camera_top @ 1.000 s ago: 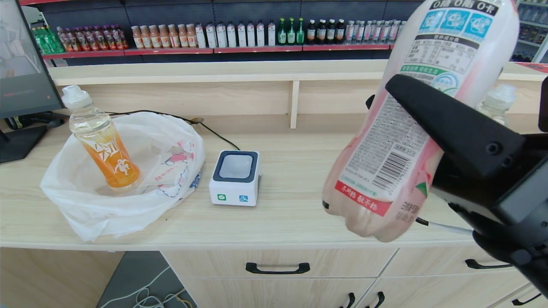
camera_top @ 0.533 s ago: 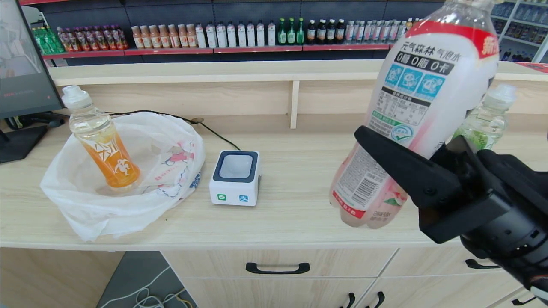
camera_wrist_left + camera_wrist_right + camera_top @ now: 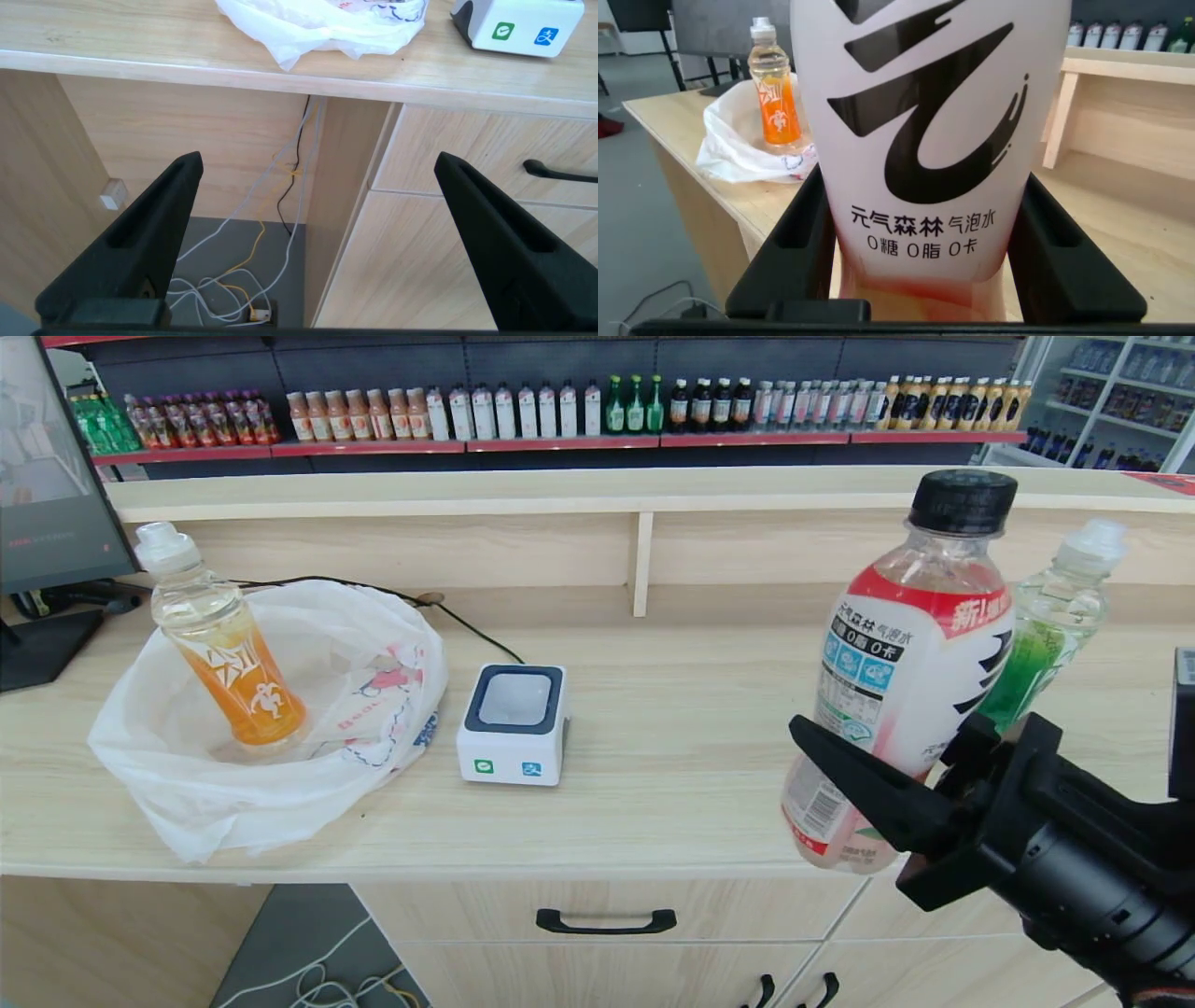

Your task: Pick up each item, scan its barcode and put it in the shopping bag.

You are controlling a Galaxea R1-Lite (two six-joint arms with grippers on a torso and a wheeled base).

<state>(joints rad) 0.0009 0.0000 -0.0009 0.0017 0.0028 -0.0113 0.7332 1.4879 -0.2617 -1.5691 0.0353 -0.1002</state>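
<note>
The scanner (image 3: 513, 723) is a small white cube with rounded corners and a dark-rimmed glass window on top, standing on the pale wood-grain worktop (image 3: 653, 803). Well to its right, the right gripper (image 3: 887, 747) holds the pink bottle (image 3: 896, 681) off the worktop, the matte black wedge-shaped jaws clamped on its lower body from either side. The bottle is clear ribbed plastic with a glossy white-and-pink sleeve and a black screw cap. Its long axis is near upright, cap up and leaning slightly away from the scanner, base toward the worktop's front edge. In the head view the barcode strip low on the sleeve faces roughly the scanner's side. The right wrist view shows the other face of the pink bottle (image 3: 929, 140), with a bold black brush stroke, wedged between the jaws of the right gripper (image 3: 929, 271). Just behind it, farther from the scanner, stands a clear green bottle (image 3: 1046, 635) with a white cap. Just left of the scanner lies the crumpled white plastic bag (image 3: 271, 756), mouth open, with an orange bottle (image 3: 224, 653) upright inside, tilted a little. The left gripper (image 3: 313, 233) is held in front of the worktop, a little above its height, jaws wide apart and empty, facing the cabinet front under the bag (image 3: 318, 28) and scanner (image 3: 514, 23).
</note>
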